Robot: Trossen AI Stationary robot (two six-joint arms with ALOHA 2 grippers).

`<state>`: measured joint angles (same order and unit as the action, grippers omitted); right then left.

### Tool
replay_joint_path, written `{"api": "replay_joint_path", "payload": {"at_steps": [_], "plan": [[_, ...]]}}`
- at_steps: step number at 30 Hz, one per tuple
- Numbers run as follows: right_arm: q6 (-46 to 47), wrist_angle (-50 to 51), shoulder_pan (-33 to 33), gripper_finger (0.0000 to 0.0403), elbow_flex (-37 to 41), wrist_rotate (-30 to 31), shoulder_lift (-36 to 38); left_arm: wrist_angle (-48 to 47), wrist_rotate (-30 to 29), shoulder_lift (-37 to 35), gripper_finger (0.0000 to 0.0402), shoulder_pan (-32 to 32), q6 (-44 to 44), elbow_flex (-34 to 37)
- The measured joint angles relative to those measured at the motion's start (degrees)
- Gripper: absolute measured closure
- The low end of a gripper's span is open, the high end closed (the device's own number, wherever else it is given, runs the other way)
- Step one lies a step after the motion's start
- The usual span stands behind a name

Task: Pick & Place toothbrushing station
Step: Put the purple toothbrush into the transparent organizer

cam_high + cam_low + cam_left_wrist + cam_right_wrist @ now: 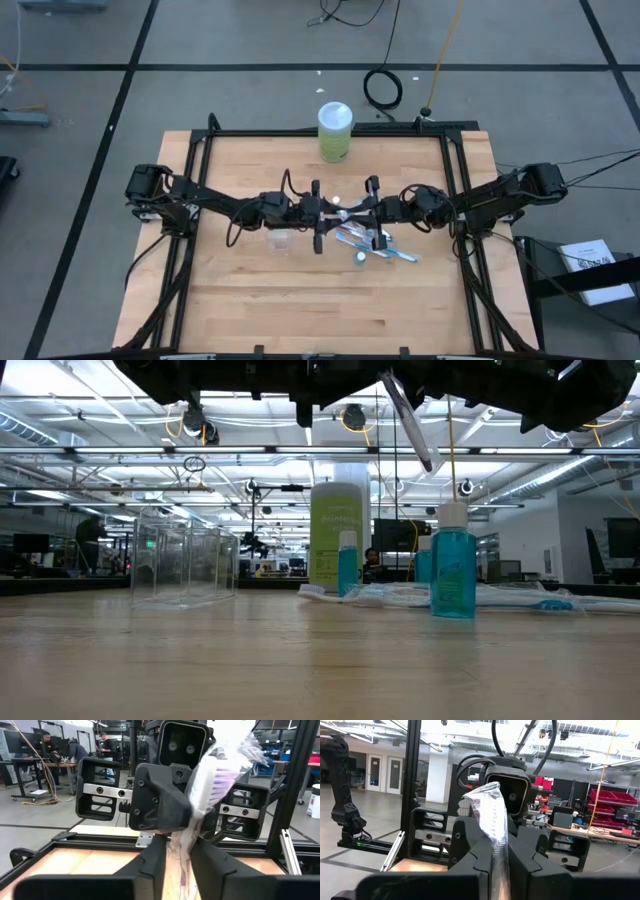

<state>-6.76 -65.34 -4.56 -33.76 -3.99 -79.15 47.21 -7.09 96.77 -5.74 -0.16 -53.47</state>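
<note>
Plainly my right gripper [501, 862] and left gripper [178, 865] both pinch the wrapped toothbrush [212, 780] in mid-air above the table [300, 310], a light, stiff thing in slick crinkly film, best gripped mid-handle.

My high camera looks straight down on the whole wooden table [330, 300]; my low camera sits at table-top height, facing level across it into the room, close to the teal tubes [453, 572]; each wrist camera faces the other arm at close range; both share the wrapped toothbrush [212, 782] held between them, which the low camera also sees from below.
</note>
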Motion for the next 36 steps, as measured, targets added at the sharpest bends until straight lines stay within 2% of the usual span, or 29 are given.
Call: {"api": "replay_joint_path", "payload": {"at_steps": [6,11,14,18,22,26,30,32,36], "plan": [[-0.01,0.05,0.01,0.0383,0.0,0.03,-0.01,0.01,0.0,0.0,0.0382,0.01,0.6,-0.02],[0.11,0.76,0.0,0.0376,-0.01,0.22,0.0,0.03,-0.2,0.01,0.038,0.01,1.56,-0.02],[0.22,1.72,-0.04,0.0347,-0.04,2.08,0.05,-0.01,-1.07,0.02,0.0382,0.07,1.55,-0.02],[2.86,6.47,-0.04,0.0285,-0.04,2.23,2.36,-0.29,-2.4,0.04,0.039,0.09,1.31,-0.02],[4.72,17.15,0.89,0.0227,-0.04,2.45,8.73,-0.07,-2.93,0.04,0.0389,0.12,0.08,-0.03],[5.44,29.3,1.18,0.0192,0.02,3.42,17.15,-0.23,-4.28,-0.29,0.0389,0.09,1.16,-0.17],[7.26,43.4,1.18,0.018,0.01,6.06,25.91,-3.9,-7.8,-3.8,0.0387,0.05,3.1,0.44],[9.54,49.74,1.18,0.018,0.34,7.86,29.52,-8.83,-9.96,-7.58,0.0386,-0.16,3.14,1.25],[13.8,52.77,1.18,0.0187,4.39,8.83,35.13,-17.07,-13.9,-16.62,0.039,-1.58,3.04,4.38]]}}
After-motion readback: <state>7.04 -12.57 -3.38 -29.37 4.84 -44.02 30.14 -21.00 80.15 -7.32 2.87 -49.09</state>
